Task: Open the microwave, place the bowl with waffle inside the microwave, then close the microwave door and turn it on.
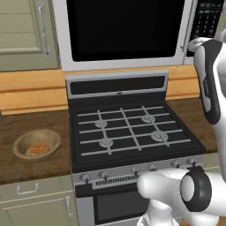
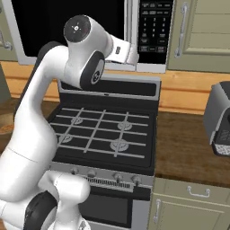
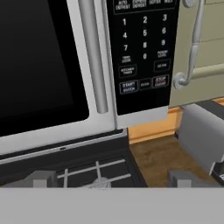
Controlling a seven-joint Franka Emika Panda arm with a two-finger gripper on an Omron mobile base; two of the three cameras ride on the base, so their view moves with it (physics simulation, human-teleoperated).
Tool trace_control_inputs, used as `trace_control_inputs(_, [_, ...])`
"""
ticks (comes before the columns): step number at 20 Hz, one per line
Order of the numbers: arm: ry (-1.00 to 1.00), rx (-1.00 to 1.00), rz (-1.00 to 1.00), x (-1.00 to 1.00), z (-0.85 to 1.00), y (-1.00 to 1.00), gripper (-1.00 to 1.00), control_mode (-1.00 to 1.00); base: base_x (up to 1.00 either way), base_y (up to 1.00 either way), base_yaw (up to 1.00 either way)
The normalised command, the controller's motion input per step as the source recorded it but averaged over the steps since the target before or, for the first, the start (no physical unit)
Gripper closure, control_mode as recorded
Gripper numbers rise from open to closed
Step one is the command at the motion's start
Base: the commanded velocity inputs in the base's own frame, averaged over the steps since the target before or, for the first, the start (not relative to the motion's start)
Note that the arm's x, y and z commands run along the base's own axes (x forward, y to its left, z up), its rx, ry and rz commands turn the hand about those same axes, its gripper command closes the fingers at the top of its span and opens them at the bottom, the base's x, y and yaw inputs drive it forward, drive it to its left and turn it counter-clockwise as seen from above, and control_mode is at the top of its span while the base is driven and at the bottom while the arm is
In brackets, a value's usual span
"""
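Gripper hangs released; you are near the microwave door by its rigid bar handle, not yet pulling.

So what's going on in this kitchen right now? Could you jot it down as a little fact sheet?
microwave door: shut, its bar handle untouched
keypad: at the door's right, in front of the hand
gripper: open, empty, raised near the handle and keypad, touching neither
bowl: on the wooden counter left of the stove
waffle: lying in the bowl
task so far: nothing done yet; door still to be opened
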Motion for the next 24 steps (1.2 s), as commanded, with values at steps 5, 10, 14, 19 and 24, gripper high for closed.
trace_control_inputs(5, [-0.02, 0.01, 0.0, 0.5, 0.25, -0.11, -1.0, -1.0, 0.0, 0.0, 0.0])
trace_control_inputs(10, [-0.05, 0.0, 0.0, 0.55, 0.02, 0.0, -1.0, -1.0, 0.0, 0.0, 0.0])
trace_control_inputs(14, [-0.08, 0.0, 0.0, 0.53, 0.0, 0.0, -1.0, -1.0, 0.0, 0.0, 0.0])
trace_control_inputs(19, [-0.11, 0.0, 0.0, 0.5, -0.01, 0.0, -1.0, -1.0, 0.0, 0.0, 0.0])
trace_control_inputs(24, [-0.06, 0.03, 0.0, 0.42, -0.14, 0.0, -1.0, -1.0, 0.0, 0.0, 0.0])
